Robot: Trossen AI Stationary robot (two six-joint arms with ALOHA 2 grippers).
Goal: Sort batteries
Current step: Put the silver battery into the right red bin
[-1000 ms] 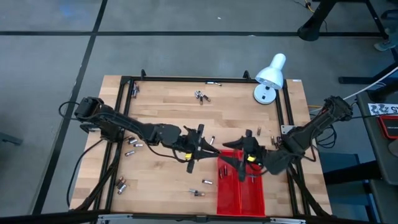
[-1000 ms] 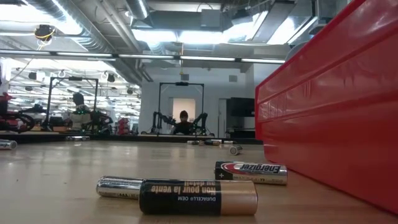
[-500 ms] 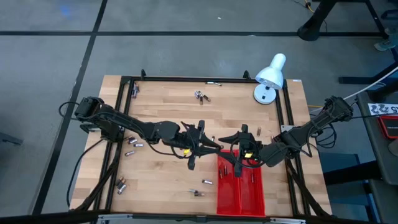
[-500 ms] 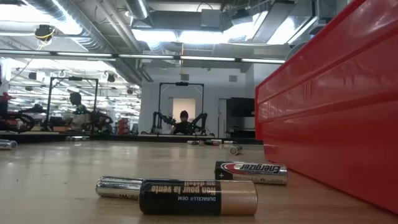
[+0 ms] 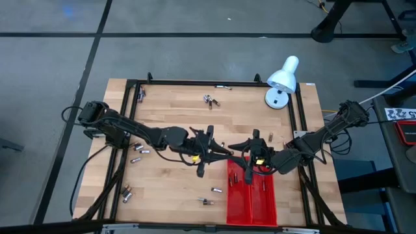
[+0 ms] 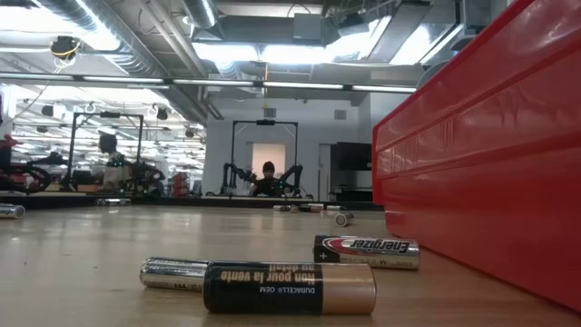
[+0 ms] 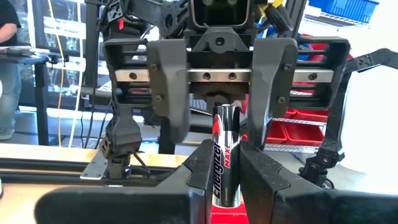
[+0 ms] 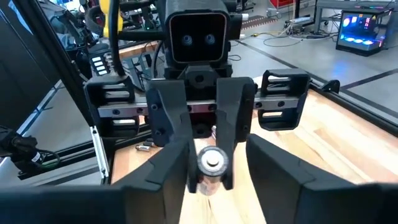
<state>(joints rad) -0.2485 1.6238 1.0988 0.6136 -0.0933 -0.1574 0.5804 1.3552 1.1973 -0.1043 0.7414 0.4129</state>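
High view: white lamp (image 5: 282, 80) beyond red tray (image 5: 251, 197).

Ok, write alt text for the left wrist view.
The left gripper holds a silver and red battery level between its fingers, facing the right gripper close ahead, whose fingers stand on either side of the battery's far end. Behind are red bins on a shelf and a person at the far edge.
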